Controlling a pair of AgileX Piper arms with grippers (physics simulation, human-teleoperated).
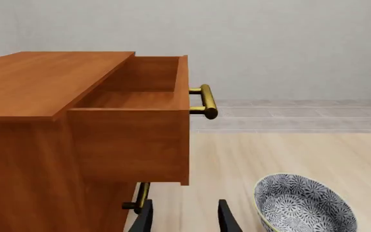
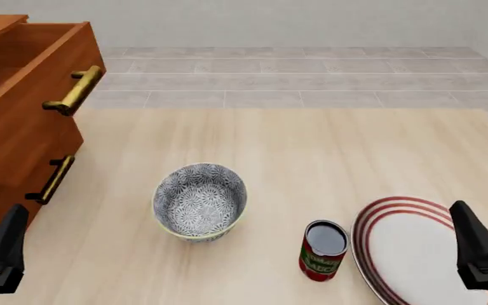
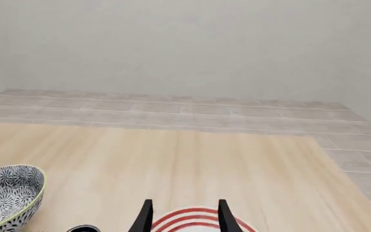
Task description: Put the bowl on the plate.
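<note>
The bowl [image 2: 200,202], grey-and-white floral with a pale rim, stands upright on the wooden table left of centre. It also shows in the left wrist view [image 1: 305,205] and the right wrist view [image 3: 8,195]. The white plate [image 2: 409,251] with red rings lies at the near right; its edge appears between the right fingers [image 3: 195,222]. My left gripper [image 1: 184,215] is open and holds nothing, close to the cabinet, with one finger [image 2: 7,241] at the near left. My right gripper [image 3: 184,212] is open over the plate's near side, finger [image 2: 473,238] showing.
A small red can [image 2: 323,250] stands between the bowl and the plate. A wooden cabinet [image 2: 15,127] fills the left side, its top drawer [image 1: 134,96] pulled out, brass handles [image 2: 76,90] sticking toward the table. A tiled floor lies beyond the table's far edge.
</note>
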